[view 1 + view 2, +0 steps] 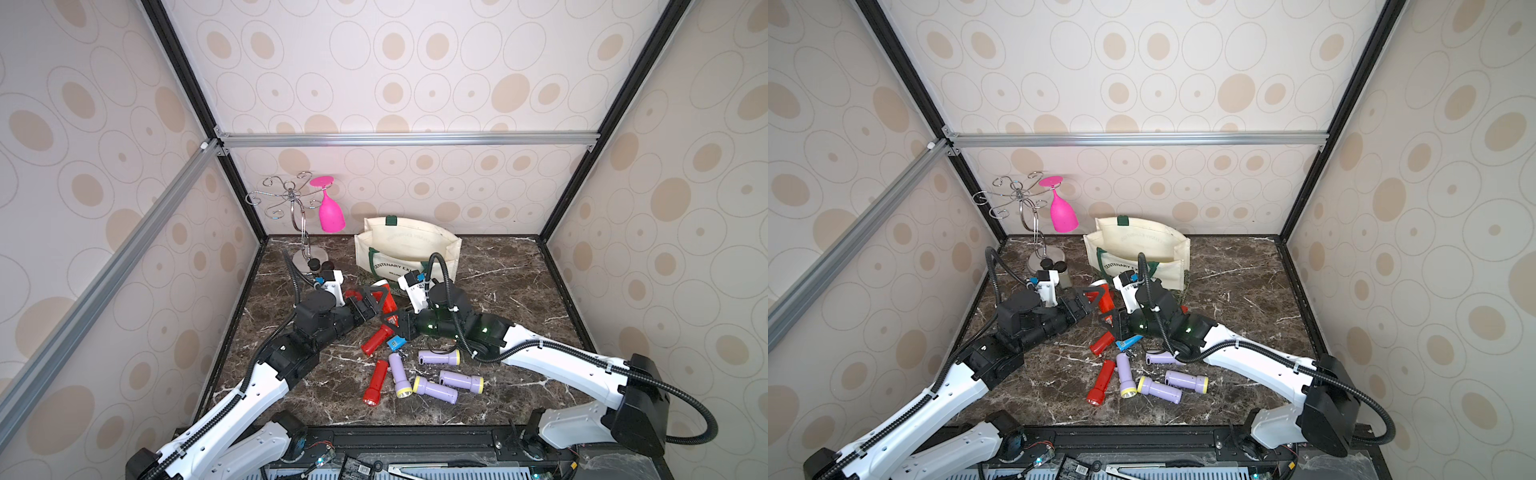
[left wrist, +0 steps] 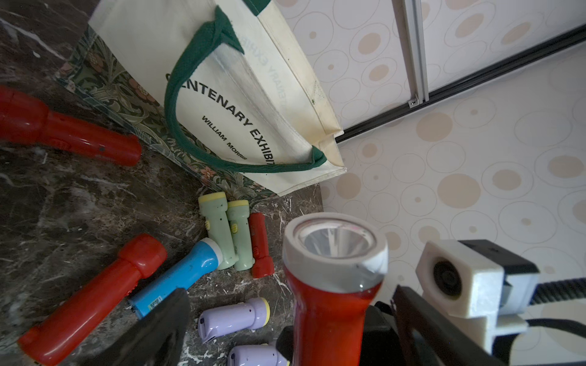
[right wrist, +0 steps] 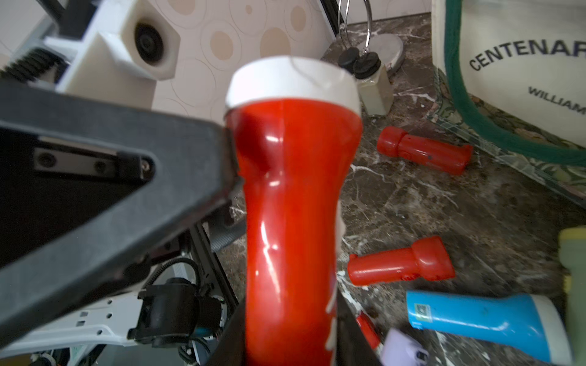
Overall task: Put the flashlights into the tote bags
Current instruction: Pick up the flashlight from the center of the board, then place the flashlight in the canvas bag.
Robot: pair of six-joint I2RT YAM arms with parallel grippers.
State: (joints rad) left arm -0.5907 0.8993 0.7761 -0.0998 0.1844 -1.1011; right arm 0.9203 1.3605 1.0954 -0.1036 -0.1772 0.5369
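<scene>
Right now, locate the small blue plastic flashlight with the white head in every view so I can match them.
Top view: blue flashlight, centre, beneath the right arm.
Top view: centre, next to the lilac flashlights.
Left wrist: between a red flashlight and the pale green pair.
Right wrist: beside the same red flashlight.
Shared landmark: cream tote bag with green handles.

Right of the tote bag (image 1: 409, 249) the marble table (image 1: 519, 291) lies bare; the glass rack (image 1: 301, 257) and two jars (image 1: 314, 263) crowd its left side.
</scene>
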